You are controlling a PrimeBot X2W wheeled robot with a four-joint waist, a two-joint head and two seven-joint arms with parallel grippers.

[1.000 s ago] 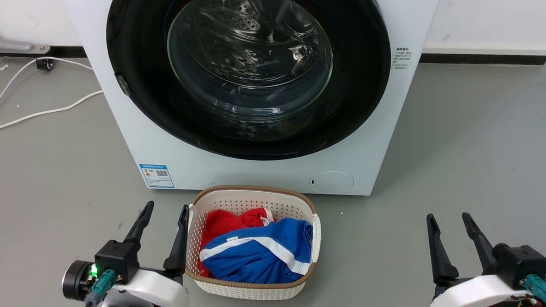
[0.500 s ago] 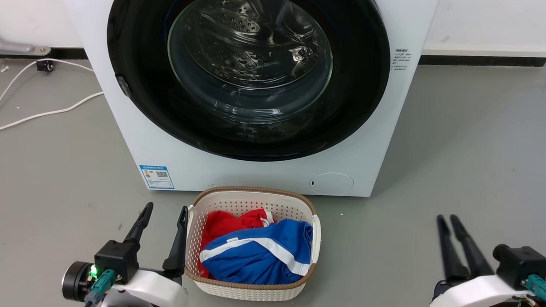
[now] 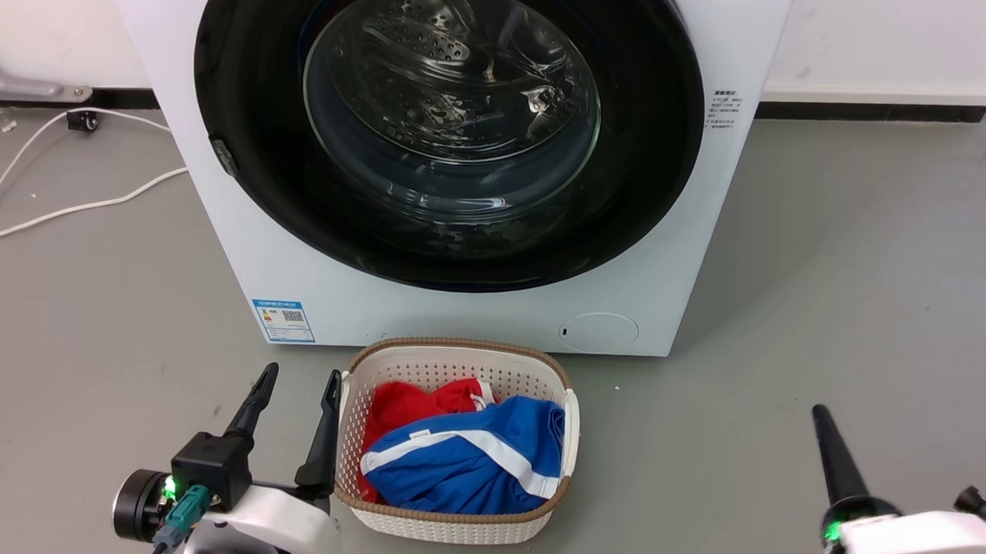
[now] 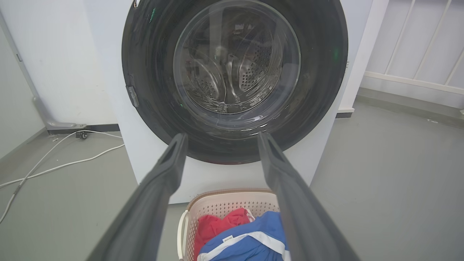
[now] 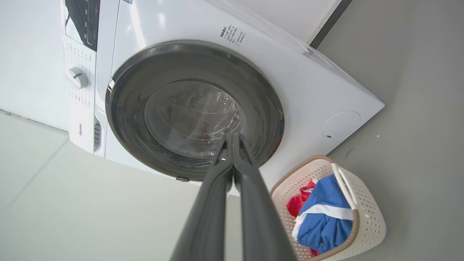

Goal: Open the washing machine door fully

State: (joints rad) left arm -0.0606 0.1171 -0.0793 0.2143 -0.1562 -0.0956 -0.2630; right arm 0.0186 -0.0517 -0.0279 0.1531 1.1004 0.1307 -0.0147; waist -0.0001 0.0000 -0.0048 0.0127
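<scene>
**Washing machine door (image 3: 447, 128): shut flush, go for the rim, not the glass**

The door sits closed against the machine front, ahead of and above both your end effectors, well apart from the tips. Your left end effector (image 3: 302, 372) is spread wide with nothing between its fingers, and the laundry basket (image 3: 445, 367) sits just beside its inner finger. Your right end effector (image 5: 232, 136) is pinched together on nothing, aimed at the door's lower half.

Handling-wise, I'd guess it's rigid and fairly heavy with that bulging glass bowl (image 3: 451, 103), and it'll swing on a hinge rather than pull straight out. The black face is glossy, so flat contact will probably slip. The glass is the fragile bit, so don't lean on it. Your best bet looks like the free right edge of the rim, with your right end effector. Hook the edge there and pull in an arc.
</scene>
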